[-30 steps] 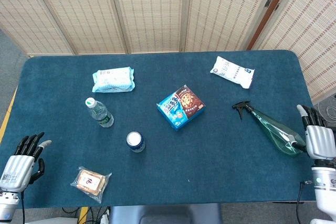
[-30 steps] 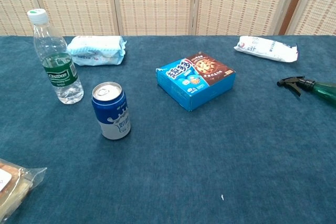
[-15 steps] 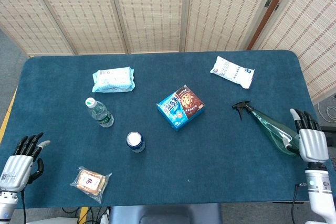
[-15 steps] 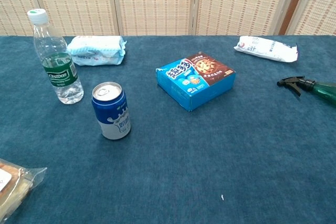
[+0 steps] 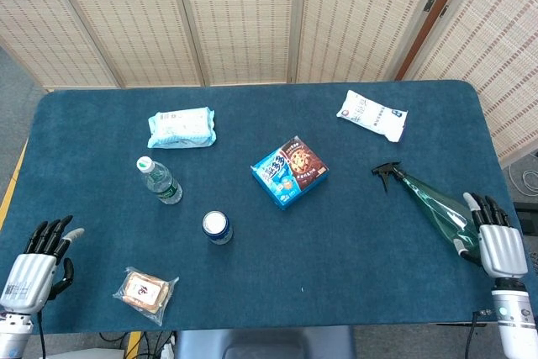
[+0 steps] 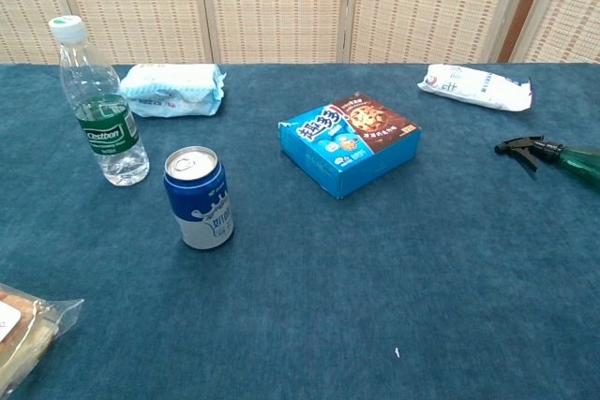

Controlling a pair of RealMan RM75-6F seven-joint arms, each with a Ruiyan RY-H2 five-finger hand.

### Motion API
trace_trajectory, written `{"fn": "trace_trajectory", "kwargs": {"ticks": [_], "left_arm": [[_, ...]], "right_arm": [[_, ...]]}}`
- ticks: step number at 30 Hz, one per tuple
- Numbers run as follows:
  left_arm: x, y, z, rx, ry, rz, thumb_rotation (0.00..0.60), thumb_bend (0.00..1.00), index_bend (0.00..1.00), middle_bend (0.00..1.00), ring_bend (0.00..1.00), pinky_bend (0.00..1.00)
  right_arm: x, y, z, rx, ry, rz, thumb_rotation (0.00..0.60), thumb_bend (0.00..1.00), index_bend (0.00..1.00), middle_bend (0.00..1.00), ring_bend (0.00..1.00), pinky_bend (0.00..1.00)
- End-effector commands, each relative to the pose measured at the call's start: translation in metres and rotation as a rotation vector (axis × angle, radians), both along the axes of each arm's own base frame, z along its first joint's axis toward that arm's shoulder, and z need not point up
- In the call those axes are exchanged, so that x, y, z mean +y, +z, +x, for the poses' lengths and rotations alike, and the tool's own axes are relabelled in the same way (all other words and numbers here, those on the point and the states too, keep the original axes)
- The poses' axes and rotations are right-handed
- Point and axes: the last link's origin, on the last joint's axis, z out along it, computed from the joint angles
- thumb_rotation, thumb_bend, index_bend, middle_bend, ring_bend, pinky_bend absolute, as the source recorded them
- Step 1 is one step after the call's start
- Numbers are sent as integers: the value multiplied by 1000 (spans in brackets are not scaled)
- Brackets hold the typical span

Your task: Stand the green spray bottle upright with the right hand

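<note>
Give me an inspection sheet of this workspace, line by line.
Surface: blue cloth table.
Job's things: green spray bottle lying on its side, black nozzle toward centre.
Clutter: cookie box, blue can and water bottle upright, wipes pack, white packet, wrapped snack.
Hands: right hand by the bottle's base, fingers apart, contact unclear; left hand at the near left corner, holding nothing.
Cables: a cable under the right hand.
Surroundings: woven folding screen behind.

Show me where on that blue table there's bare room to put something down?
Widest bare cloth: between the cookie box, spray bottle and near edge. Also the far strip between tissue pack and white pouch. Crowded: near-left, around water bottle, can, snack packet.
</note>
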Motion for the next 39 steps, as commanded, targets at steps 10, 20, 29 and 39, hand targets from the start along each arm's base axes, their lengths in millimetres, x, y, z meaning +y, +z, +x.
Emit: {"fn": "trace_trajectory", "kwargs": {"ticks": [10, 20, 29, 39], "left_arm": [[-7, -4, 10, 3, -5, 12, 600, 738, 180, 66, 66, 0], [-10, -11, 19, 0, -19, 25, 600, 738, 180, 66, 66, 0], [-12, -21, 25, 28, -26, 16, 600, 738, 180, 67, 66, 0], [-1, -33, 20, 25, 8, -6, 600, 738, 180, 67, 66, 0]], "right_arm": [[12, -13, -20, -2, 19, 25, 600, 206, 0, 115, 24, 169], [-4, -2, -51, 6, -50, 19, 600, 206, 0, 116, 24, 169], [-30, 12, -76, 50, -132, 4, 600, 206, 0, 116, 24, 169], [-66, 59, -86, 110, -189, -56, 600, 206, 0, 117, 24, 169]]}}
